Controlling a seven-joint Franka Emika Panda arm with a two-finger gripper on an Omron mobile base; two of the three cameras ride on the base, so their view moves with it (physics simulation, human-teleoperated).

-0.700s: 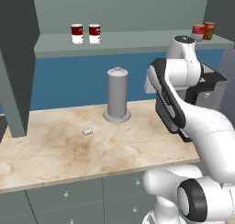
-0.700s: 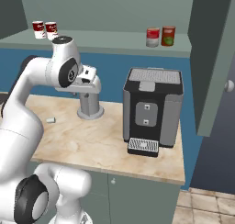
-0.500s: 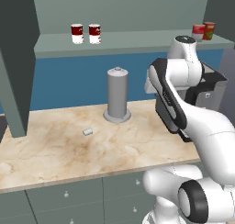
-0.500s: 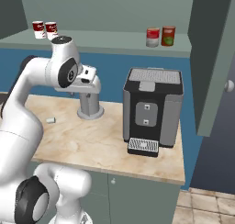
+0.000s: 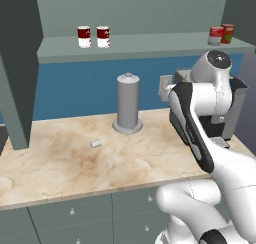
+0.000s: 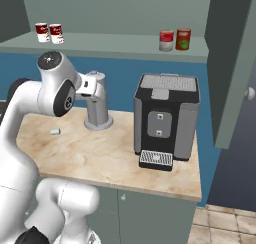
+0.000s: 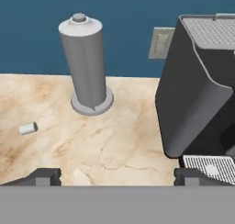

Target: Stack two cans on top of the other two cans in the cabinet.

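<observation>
The four cans stand in pairs on the cabinet [image 5: 150, 47] shelf: two red-and-white soup cans [image 5: 93, 36] close together near its left end, the squat red can [image 5: 215, 36] and the orange-red can [image 5: 227, 33] together at its right end, so none is stacked yet. The gripper [image 7: 117, 175], jaws spread wide and empty, hangs over the tabletop [image 5: 75, 160] between the grey cylinder [image 5: 128, 102] and the coffee machine [image 6: 165, 119], probably readying to reach up.

Upper left of the left base view, two banded soup cans [image 5: 93, 36] stand upright, side by side on the grey-green cabinet shelf [image 5: 145, 46]; upper right, a pink-topped red can [image 5: 215, 36] and a taller orange-red can [image 5: 227, 33].
</observation>
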